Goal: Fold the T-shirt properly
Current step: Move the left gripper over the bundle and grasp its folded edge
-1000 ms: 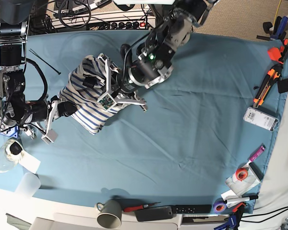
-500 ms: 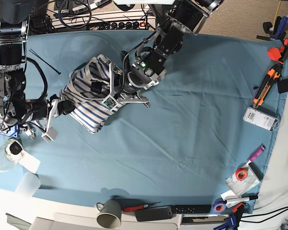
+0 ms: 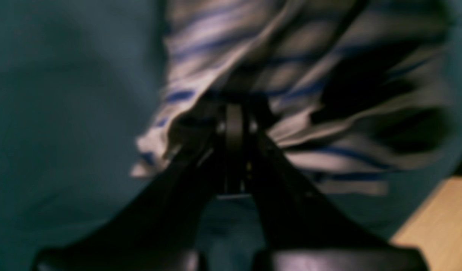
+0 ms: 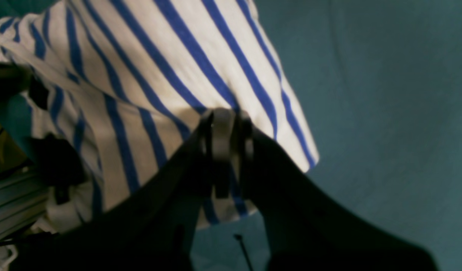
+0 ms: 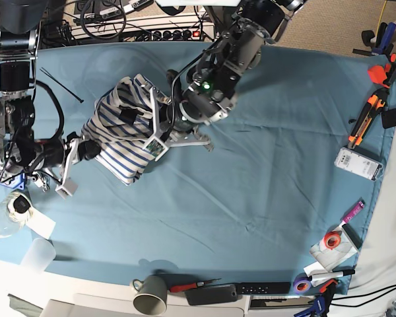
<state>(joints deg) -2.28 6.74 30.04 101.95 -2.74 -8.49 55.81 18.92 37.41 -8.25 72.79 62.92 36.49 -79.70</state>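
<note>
While the T-shirt (image 5: 122,135) lies bunched on the teal cloth (image 5: 264,165) toward the far left of the desk as the base view has it, both arms are seen gripping it from opposite ends. The left claw (image 3: 234,113) is pressed together on a fold of striped fabric at the bundle's inner edge; the right claw (image 4: 223,124) is pinched on the hem at the outer, near corner. The bundle's long axis is judged to run diagonally between the two claws, so that the coming move would turn on drawing them apart along that line or carrying one edge over the other. A mug (image 5: 150,294) and scattered tools (image 5: 373,109) are left well apart from it.
</note>
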